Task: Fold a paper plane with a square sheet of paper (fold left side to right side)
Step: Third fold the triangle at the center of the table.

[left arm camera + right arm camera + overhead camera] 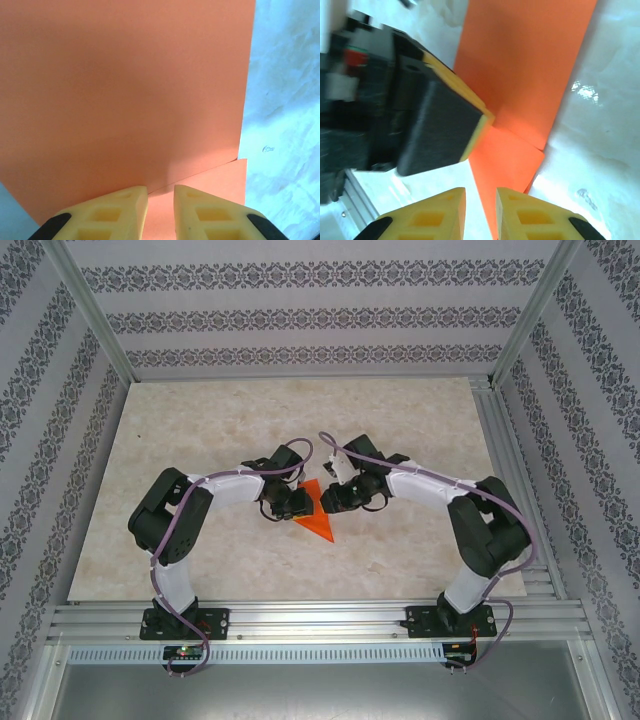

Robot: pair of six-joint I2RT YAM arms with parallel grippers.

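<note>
The orange paper (318,521) lies flat on the marble table between the two grippers, folded into a pointed wedge with its tip toward the near edge. In the left wrist view the paper (125,90) has a folded flap over a lower layer. My left gripper (160,192) stands over it with its jaws a narrow gap apart and the paper's edge between them. In the right wrist view one of the left gripper's fingers (445,125) touches the paper (520,75) with its tip. My right gripper (480,195) is narrowly open over the paper's edge. From above, the left gripper (293,503) and right gripper (328,502) face each other.
The marble tabletop (200,430) is ringed by patterned walls. An aluminium rail (320,620) runs along the near edge by the arm bases, and a rail (500,440) lines the right side.
</note>
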